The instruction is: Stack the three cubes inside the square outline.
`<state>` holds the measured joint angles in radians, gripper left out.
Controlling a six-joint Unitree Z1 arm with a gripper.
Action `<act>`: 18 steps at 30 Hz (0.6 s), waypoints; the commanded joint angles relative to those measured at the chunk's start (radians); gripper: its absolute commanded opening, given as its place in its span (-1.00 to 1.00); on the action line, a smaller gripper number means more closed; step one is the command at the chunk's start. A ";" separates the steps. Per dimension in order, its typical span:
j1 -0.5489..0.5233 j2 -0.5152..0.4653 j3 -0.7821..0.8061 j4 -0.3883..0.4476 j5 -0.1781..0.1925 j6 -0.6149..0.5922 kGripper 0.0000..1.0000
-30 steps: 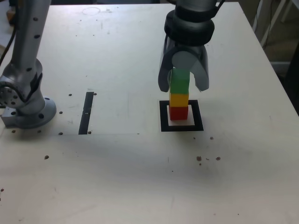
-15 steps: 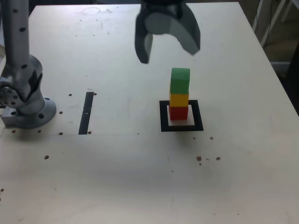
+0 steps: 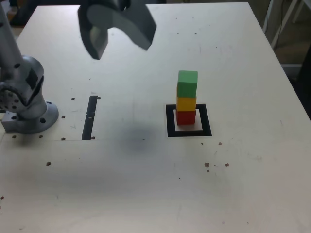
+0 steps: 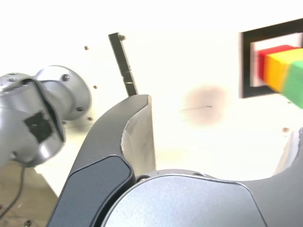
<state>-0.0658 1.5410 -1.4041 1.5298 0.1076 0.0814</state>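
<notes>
Cubes: three cubes stacked in one column, red cube (image 3: 185, 117) at the base, yellow cube (image 3: 186, 103) on it, green cube (image 3: 187, 83) on top; the column stands well apart from the claw, toward the exterior view's right and lower in that picture.
Square outline: black tape frame (image 3: 170, 122) on the table (image 3: 146, 184), with the red cube resting on its pale centre; it lies below and to the exterior view's right of the claw.
Claw: the claw (image 3: 119, 36) hangs high over the table near the upper edge of the exterior view, its two dark jaws spread wide with nothing between them; its outline is blurred, so the exact tip positions are uncertain.
Black strip: a narrow straight strip (image 3: 90, 117) lies on the table below the claw, slightly toward the exterior view's left.
Arm base: the grey base (image 3: 26, 104) stands at the exterior view's left, beyond the strip from the claw.
Wrist view: the stack (image 4: 284, 68) appears beyond the open jaws, clear of both.
</notes>
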 commanded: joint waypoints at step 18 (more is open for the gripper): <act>0.068 -0.099 0.472 -0.295 -0.006 0.008 0.99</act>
<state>0.0008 1.4503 -0.9438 1.2448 0.1009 0.0869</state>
